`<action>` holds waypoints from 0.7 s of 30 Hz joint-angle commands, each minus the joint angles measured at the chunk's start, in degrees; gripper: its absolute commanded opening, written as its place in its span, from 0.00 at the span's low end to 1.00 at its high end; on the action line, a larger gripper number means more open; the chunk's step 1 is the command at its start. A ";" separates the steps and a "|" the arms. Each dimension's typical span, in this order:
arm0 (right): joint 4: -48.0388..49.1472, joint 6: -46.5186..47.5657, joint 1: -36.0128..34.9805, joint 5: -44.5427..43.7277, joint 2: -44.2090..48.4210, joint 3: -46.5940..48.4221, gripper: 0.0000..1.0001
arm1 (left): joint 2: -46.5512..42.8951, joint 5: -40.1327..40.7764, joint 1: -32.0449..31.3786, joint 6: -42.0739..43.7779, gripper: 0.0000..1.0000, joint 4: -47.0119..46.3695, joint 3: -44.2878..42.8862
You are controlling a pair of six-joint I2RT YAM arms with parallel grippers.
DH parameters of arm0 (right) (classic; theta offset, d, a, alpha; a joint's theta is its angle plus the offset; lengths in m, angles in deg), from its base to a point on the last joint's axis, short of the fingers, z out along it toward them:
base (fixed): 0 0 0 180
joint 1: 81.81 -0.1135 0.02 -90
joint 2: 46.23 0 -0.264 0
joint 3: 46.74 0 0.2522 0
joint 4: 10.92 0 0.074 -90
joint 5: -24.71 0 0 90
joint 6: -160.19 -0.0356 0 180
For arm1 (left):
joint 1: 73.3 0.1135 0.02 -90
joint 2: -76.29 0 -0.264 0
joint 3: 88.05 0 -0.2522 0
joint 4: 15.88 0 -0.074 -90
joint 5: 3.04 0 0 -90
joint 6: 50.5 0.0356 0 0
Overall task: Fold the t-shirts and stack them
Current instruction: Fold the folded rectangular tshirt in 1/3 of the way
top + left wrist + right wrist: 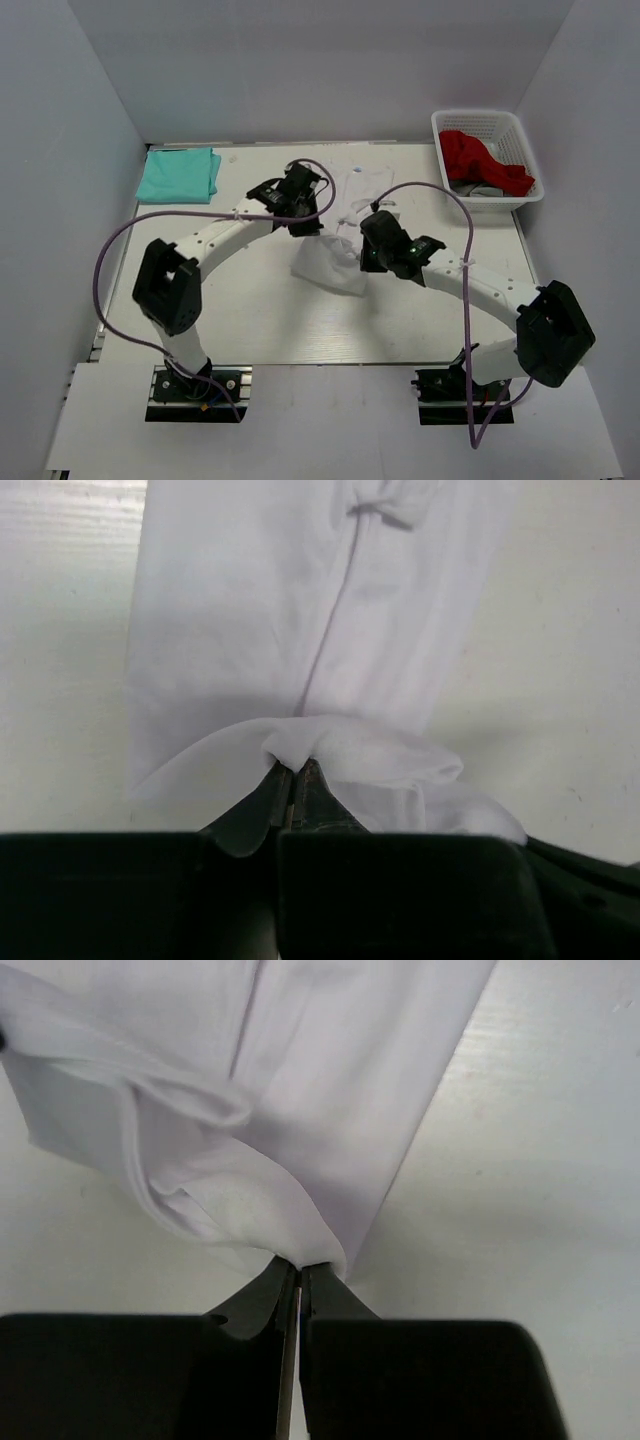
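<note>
The thin white t-shirt [335,262] hangs between both grippers above the middle of the table, with its far part [358,190] lying on the surface. My left gripper [305,222] is shut on a fold of the white t-shirt [300,630], the cloth pinched at its fingertips [293,770]. My right gripper [372,255] is shut on another edge of the white t-shirt [300,1080], pinched at its tips [298,1268]. The mint-teal t-shirt [180,174] lies folded at the far left of the table, apart from both grippers.
A white basket [490,124] at the far right holds red cloth [482,160] and something grey. Grey walls close in the table on three sides. Purple cables loop over both arms.
</note>
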 commanded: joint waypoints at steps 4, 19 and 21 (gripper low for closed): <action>1.81 4.10 4.66 -1.45 -2.99 5.49 0.00 | 8.26 5.35 2.11 1.51 0.00 6.30 -12.32; 9.81 6.30 12.93 6.64 -11.08 7.33 0.00 | 15.30 2.97 5.20 5.29 0.00 1.82 -17.86; 10.51 6.65 13.89 8.66 -12.92 8.47 0.00 | 16.09 2.28 5.72 5.81 0.00 0.60 -18.48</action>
